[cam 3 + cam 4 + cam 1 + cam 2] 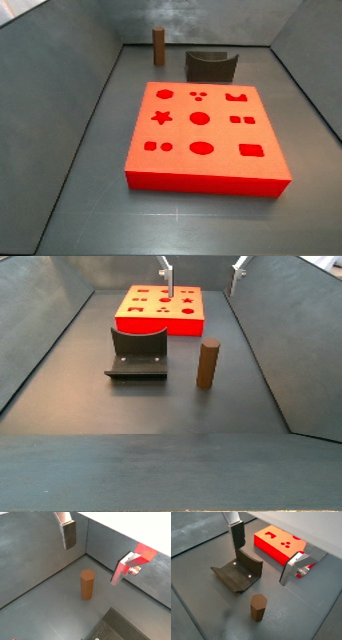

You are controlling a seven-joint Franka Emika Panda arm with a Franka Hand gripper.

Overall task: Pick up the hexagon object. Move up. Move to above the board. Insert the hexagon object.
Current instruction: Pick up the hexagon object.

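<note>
We see the gripper (261,554) hanging open and empty above the floor; the hexagon object (257,607) stands upright beside the fixture (238,573), near the board (278,544)

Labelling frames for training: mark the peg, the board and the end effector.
peg (207,363), side view, mid shaft.
board (214,135), side view, bare top face.
end effector (264,554), wrist view, open gap between fingers, raised above the floor.
</note>
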